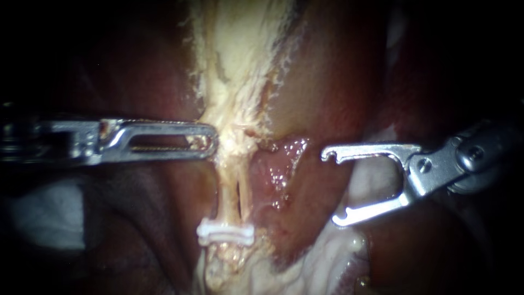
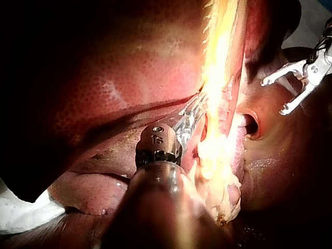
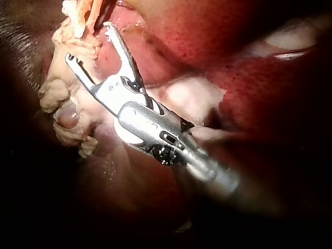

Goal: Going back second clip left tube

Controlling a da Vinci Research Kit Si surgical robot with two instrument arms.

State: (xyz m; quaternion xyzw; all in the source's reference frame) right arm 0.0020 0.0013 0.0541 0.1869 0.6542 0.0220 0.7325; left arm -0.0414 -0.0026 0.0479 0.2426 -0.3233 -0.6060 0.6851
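A pale strand of tissue [image 1: 234, 82] runs down the middle of the endoscope view and splits into two thin tubes, the left tube [image 1: 227, 186] and the right tube [image 1: 246, 188]. A white clip [image 1: 225, 234] lies across them lower down. My left instrument [image 1: 210, 142] [image 2: 192, 111] comes in level, its jaws shut on the edge of the pale strand just above the split. My right instrument [image 1: 333, 187] [image 2: 274, 96] [image 3: 89, 42] stands well to the right of the tubes, jaws open and hooked, with nothing between them.
Dark red liver [image 1: 136, 71] lies on the left, and glistening red-brown tissue [image 1: 322, 82] on the right. A raw wet patch [image 1: 278, 169] sits between the tubes and the right instrument. White gauze [image 1: 43, 213] [image 2: 21, 212] shows at the lower left.
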